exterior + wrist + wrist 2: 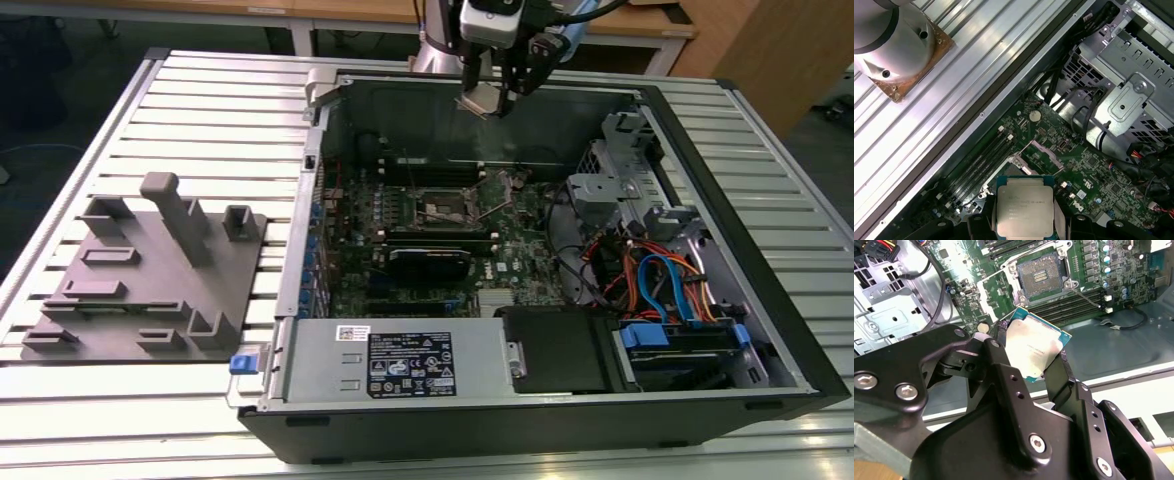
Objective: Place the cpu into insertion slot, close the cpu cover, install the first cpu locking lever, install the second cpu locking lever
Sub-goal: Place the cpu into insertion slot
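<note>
Gripper [1029, 351] fingers [1004, 372] pinch cpu [1040, 346] by opposite edges, silvery top showing in both wrist views. Cpu hangs tilted above the open pc case [534, 432], near its rear wall in the exterior view. It's well apart from insertion slot [1041, 274] on the green motherboard [350, 250], slot's dark centre uncovered.

Open black computer case [534, 435] on ribbed silver bench [200, 100] is seen whole from high up and far off in the exterior view. Both wrist views are aimed down, close in, past the black end effector [1029, 357] [1024, 212] and the silver-topped square cpu [1034, 347] [1024, 202]. Green circuit board [518, 268] [1081, 270] [1094, 175] is shared by all three, square dark-centred insertion slot [447, 203] [1041, 272] [1016, 169] only by the exterior and second wrist views.
</note>
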Robot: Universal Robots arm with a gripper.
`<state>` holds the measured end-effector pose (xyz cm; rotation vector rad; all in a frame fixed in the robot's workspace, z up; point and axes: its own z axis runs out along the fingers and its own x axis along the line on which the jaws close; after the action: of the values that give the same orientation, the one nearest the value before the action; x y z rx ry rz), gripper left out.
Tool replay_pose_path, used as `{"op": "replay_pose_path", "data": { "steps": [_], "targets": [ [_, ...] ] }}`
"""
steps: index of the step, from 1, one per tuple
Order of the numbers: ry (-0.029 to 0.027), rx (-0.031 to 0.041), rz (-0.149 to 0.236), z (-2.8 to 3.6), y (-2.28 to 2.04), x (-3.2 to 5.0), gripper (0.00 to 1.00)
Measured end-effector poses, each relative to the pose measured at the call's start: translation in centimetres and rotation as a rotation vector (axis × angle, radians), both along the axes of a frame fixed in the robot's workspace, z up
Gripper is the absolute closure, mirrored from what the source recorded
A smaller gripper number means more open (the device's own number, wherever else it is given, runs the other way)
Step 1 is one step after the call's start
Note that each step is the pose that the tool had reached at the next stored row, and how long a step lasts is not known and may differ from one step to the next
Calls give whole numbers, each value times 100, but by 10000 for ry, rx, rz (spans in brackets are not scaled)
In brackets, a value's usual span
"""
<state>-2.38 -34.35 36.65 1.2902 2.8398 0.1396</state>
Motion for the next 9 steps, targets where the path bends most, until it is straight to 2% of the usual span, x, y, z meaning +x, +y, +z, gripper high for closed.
{"op": "replay_pose_path", "data": {
  "steps": [9],
  "targets": [
    [0,-1,-114,0,0,0,46]
  ]
}}
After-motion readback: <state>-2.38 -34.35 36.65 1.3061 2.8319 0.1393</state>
